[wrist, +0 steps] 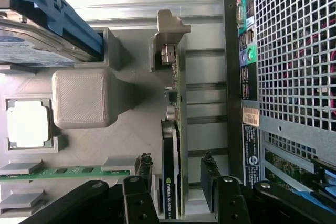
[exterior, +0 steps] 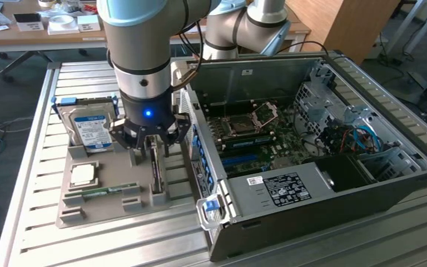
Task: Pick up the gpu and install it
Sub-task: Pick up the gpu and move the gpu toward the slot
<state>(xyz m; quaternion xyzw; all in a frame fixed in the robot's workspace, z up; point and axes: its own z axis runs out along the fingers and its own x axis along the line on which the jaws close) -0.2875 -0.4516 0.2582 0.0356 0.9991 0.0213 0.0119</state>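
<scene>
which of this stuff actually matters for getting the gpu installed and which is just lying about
For the job:
- gpu, standing on edge in the grey tray
- gripper, open, fingers either side of the gpu
- open computer case with its motherboard

Lying about, all in the same tray:
- hard drive
- processor chip
- green ram stick

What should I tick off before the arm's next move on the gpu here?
1. The gripper open: ok.
2. The gpu between the fingers, one on each side: ok.
3. The gpu gripped: not ok, gaps show on both sides.
4. The gpu standing on edge in the gray tray: ok.
5. The computer case open, the motherboard exposed: ok.
6. The gpu loose enough in the gray tray to lift: cannot tell.
</scene>
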